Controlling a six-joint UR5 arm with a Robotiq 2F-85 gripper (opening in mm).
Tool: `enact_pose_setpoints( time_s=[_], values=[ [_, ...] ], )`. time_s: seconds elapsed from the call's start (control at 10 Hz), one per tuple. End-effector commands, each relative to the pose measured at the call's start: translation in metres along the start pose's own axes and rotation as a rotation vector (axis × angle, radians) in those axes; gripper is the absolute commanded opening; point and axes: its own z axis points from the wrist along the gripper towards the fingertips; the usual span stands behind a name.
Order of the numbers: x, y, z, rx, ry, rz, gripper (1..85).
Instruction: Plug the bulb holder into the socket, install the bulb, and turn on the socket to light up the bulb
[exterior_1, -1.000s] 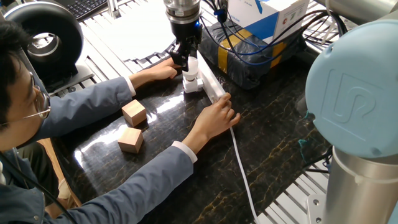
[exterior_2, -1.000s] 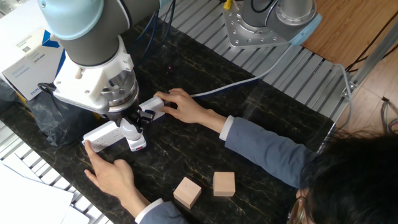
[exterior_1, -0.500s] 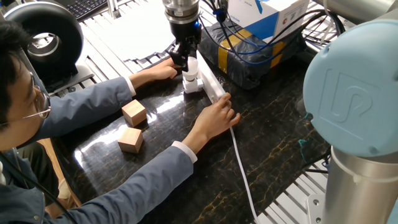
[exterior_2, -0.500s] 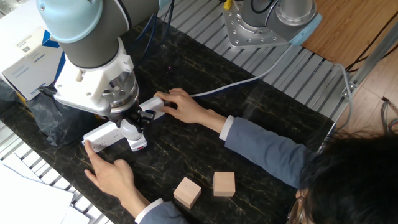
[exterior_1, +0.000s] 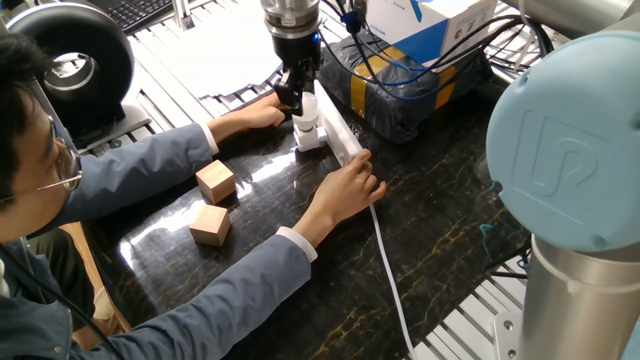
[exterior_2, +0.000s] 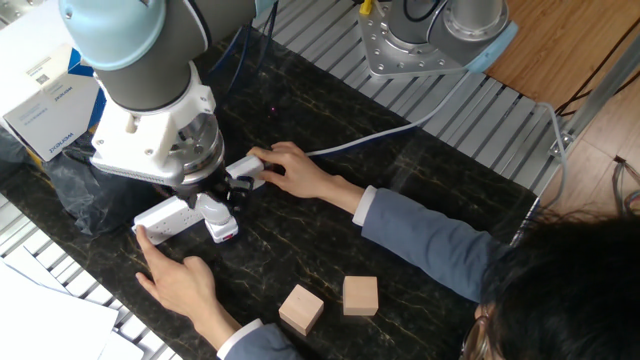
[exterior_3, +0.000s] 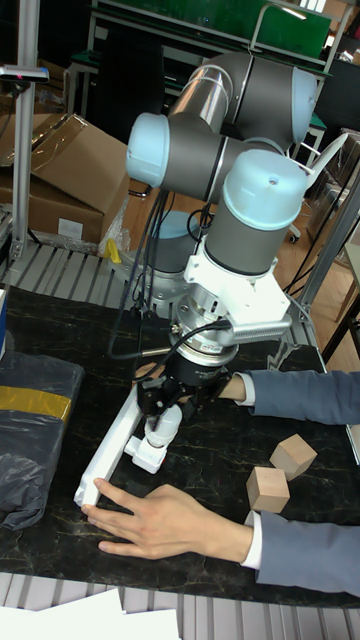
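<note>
Tall fixed view: tool (exterior_3: 163, 408) closed on bulb (exterior_3: 160, 425), bulb upright, directly above bulb holder (exterior_3: 146, 454) plugged into socket (exterior_3: 110, 448) on desk (exterior_3: 200, 480). Bulb axis vertical, in line with holder; you likely only twist. Person's hands (exterior_3: 165, 522) steady socket at both ends.

A dark marbled table (exterior_1: 440, 250) carries the socket (exterior_1: 342, 140) near its far edge, two wooden blocks (exterior_1: 214, 182) toward the near-left corner, and a dark wrapped box (exterior_1: 405, 85) at the far-right corner.
</note>
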Motion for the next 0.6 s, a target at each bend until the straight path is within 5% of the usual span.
enact_pose_setpoints(
  time_s=[0.0,0.3,0.5],
  values=[
    [-0.002,0.0,-0.004,0.008,0.002,-0.025,60.0],
    [-0.003,0.003,-0.009,0.016,0.002,-0.15,59.0],
    [-0.002,0.019,-0.014,-0.031,-0.017,-0.276,59.3]
  ],
)
